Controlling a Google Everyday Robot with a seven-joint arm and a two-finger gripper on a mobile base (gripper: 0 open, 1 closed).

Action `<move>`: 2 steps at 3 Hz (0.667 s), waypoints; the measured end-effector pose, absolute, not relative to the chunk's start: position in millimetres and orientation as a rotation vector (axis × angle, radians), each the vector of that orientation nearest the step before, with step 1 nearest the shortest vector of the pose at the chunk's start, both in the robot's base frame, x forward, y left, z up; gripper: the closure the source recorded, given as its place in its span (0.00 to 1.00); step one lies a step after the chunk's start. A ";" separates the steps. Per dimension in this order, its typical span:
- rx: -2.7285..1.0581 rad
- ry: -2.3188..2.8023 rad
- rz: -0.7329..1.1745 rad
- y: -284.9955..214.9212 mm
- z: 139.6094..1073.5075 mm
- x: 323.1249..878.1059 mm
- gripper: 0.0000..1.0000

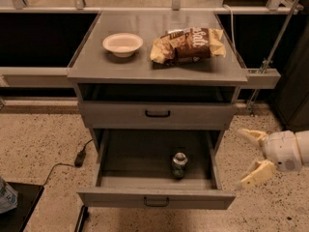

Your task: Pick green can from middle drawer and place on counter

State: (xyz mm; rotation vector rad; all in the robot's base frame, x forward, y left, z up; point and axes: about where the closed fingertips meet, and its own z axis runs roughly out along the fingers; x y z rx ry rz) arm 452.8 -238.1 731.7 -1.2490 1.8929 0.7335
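At the lower left of my frame a dark flat slab (14, 211) lies on the speckled floor (38, 139), with something pale at its left edge that I cannot make out. Just right of it a black cable (79, 157) with a plug block runs across the floor toward the cabinet's foot.

In the upper middle sits the counter (87, 69), grey and flat. It carries a white bowl (122, 44) on its left part and a chip bag (188, 45) lying flat on its right part; the two are near each other but apart. Below the counter's edge the upper drawer (116, 115) is closed, its black handle (157, 114) centred. Under that the middle drawer (120, 197) is pulled out toward me, its dark floor exposed, with a second black handle (156, 202) on the low front panel.

The green can (179, 166) stands upright on the drawer floor, right of centre and toward the front panel, touching no wall. It is small and dark green, with a silver top and a pale patch on its side.

At the right edge of the frame, level with the open drawer, my gripper (244, 159) hangs over the floor outside the drawer. Its two cream fingers (258, 172) are spread wide apart and hold nothing. The drawer's right side wall stands between the gripper and the can.

My count: one can, one bowl, one bag, two drawers, two handles, one gripper.
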 end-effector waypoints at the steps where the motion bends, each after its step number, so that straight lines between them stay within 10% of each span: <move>1: -1.050 1.925 0.845 -173.9 729.3 453.0 0.00; 2: -0.828 1.928 0.934 -122.6 734.4 481.4 0.00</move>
